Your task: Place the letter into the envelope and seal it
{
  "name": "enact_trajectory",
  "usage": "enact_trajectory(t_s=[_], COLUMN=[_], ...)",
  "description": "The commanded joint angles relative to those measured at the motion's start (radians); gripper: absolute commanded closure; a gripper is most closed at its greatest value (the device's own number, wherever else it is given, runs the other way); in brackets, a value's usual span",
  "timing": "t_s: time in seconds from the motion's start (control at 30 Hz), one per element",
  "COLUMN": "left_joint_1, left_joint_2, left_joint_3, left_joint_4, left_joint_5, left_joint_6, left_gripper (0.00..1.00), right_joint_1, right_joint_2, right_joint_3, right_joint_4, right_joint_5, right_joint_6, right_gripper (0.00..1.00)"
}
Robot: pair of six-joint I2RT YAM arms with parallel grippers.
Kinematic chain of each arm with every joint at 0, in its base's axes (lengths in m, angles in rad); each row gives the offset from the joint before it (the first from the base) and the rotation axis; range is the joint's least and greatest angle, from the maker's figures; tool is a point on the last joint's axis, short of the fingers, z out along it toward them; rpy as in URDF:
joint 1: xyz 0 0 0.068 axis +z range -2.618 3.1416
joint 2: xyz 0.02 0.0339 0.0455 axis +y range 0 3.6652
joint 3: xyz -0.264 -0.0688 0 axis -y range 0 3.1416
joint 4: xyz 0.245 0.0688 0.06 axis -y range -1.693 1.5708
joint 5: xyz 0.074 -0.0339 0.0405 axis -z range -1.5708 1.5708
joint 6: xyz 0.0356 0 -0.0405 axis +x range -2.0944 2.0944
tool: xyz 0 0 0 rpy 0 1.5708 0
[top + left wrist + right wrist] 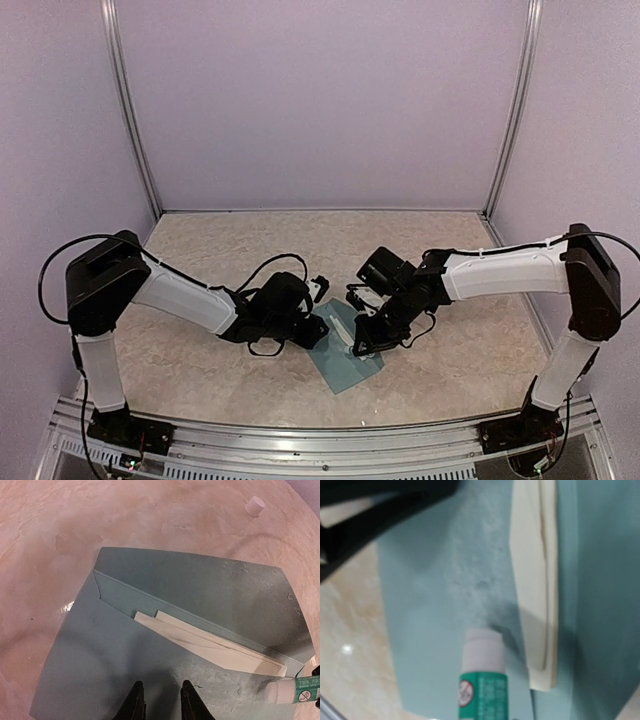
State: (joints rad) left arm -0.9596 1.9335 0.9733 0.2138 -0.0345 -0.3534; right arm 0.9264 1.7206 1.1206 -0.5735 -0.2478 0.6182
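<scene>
We judge the gluing step to be in hand. The envelope lies open on the table between the two arms, its flap spread toward the right gripper. The cream letter sits in the pocket, though a strip of it shows past the pocket mouth, short of the flap. The right gripper holds the glue stick, whose white tip is over the pocket's front near the envelope's edge. Whitish smears on the pocket's front near the tip read as glue already laid. The left gripper is over the pocket with its fingers narrowed to a small gap, and we see nothing between them. Whether they press the paper we cannot tell. Next, we think, the flap must fold over the pocket and be pressed flat, and the letter's exposed strip may first need pushing in so it does not catch the glue. The stick's green label carries a red crossed-circle symbol, but its lettering is too blurred to read. A small white cap lies on the table beyond the envelope.
</scene>
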Motion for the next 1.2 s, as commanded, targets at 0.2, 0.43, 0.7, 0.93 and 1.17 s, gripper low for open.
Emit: enact_trajectory(t_s=[0.2,0.43,0.7,0.93,1.17], left_joint_1=[0.014,0.021,0.032,0.033,0.034], left_joint_2=[0.032,0.048,0.063,0.058,0.051], left_joint_3=[-0.018,-0.027,-0.031,-0.035,-0.045], left_joint_4=[0.030,0.036,0.038,0.041,0.048], left_joint_5=[0.012,0.028,0.059,0.065,0.068], left_joint_6=[0.027,0.031,0.033,0.028,0.014], left_gripper=[0.83,0.86,0.89,0.89,0.89], right_joint_1=[-0.018,-0.030,-0.044,-0.063,-0.069], right_joint_2=[0.090,0.129,0.191,0.238,0.259], right_joint_3=[0.074,0.103,0.166,0.217,0.255], right_joint_4=[-0.057,-0.056,-0.054,-0.038,-0.032], right_joint_5=[0.029,0.052,0.065,0.071,0.072], right_joint_6=[-0.027,-0.033,-0.059,-0.083,-0.096], right_gripper=[0.95,0.95,0.95,0.95,0.96])
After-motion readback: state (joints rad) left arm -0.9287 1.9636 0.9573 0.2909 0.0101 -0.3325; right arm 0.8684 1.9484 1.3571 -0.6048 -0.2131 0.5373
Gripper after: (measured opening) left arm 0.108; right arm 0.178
